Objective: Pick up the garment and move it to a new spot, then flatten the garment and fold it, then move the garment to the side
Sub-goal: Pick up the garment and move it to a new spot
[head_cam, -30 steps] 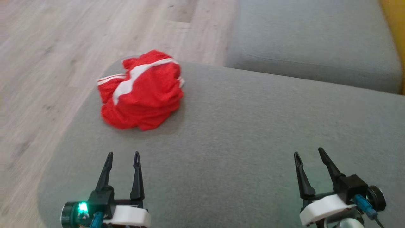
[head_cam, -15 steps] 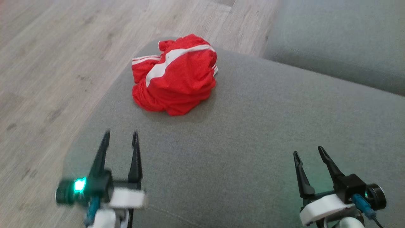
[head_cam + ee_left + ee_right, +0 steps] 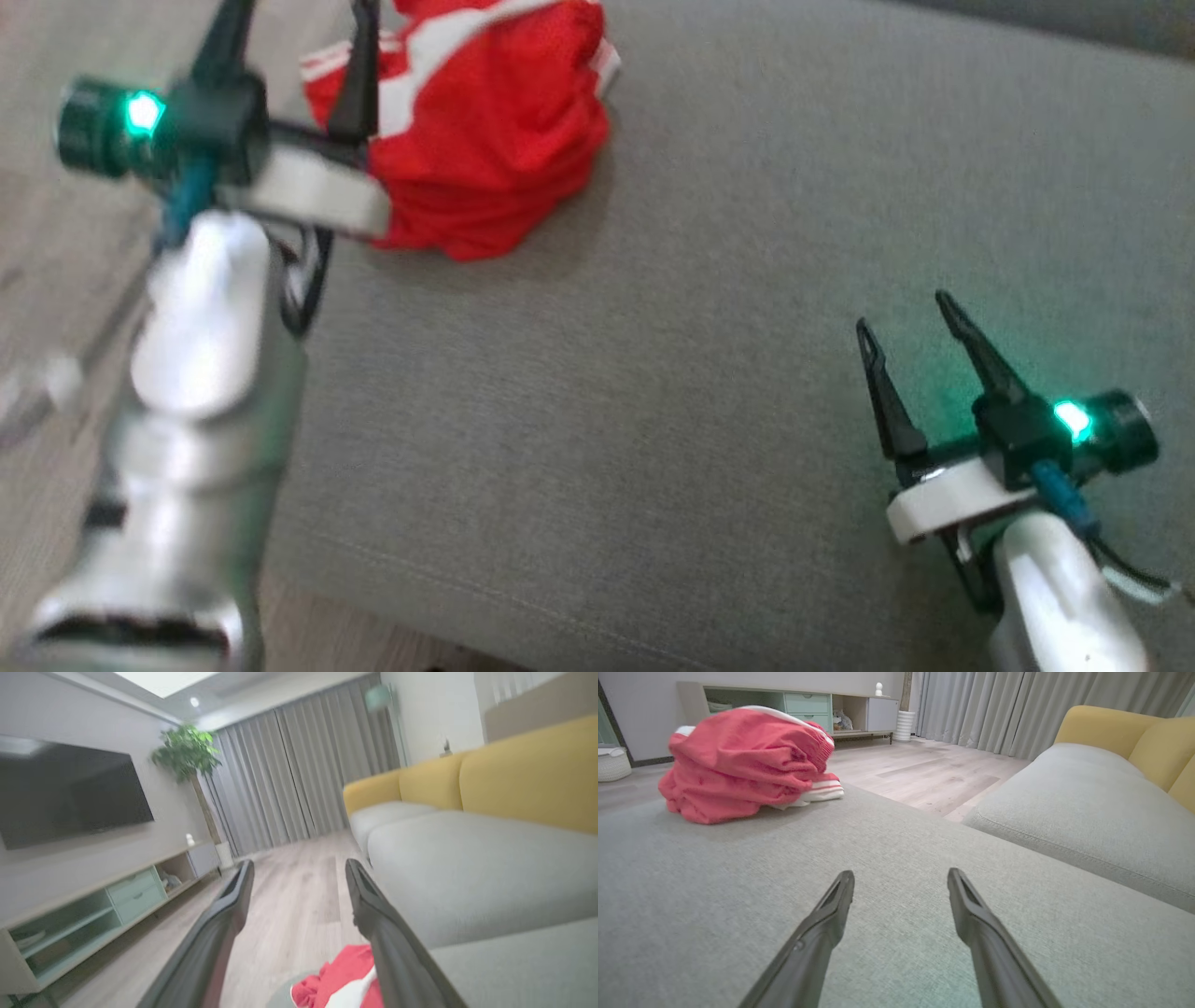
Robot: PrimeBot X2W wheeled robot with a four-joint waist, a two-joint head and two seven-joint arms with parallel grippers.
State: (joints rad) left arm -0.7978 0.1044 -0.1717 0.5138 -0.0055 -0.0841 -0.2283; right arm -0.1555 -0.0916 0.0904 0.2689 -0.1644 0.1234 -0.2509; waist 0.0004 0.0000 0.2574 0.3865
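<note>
- On the grey sofa cushion (image 3: 728, 308), toward its far left corner, lies the garment (image 3: 485, 131). It is a crumpled red heap with white stripes, close to the edge where the pale wooden floor (image 3: 924, 772) begins.
- My left gripper (image 3: 297, 14) is up at the far left, just beside the garment on its left side. Its two dark fingers are spread apart with nothing between them.
- The head view is blurred around that gripper, so I cannot tell whether the finger nearer the garment touches the cloth.
- From my left wrist, a patch of red and white cloth shows low down, beside the right-hand finger. Beyond it are the floor, a dark television (image 3: 70, 793), a leafy plant (image 3: 187, 751) and grey curtains (image 3: 299, 774).
- My right gripper (image 3: 903, 313) hovers low over bare cushion at the near right, well apart from the garment. Its fingers are also spread and empty.
- From my right wrist, the garment sits far and to the left across open cushion. A second grey cushion (image 3: 1087, 812) lies to the right, with a yellow backrest (image 3: 1111, 732) behind it.
</note>
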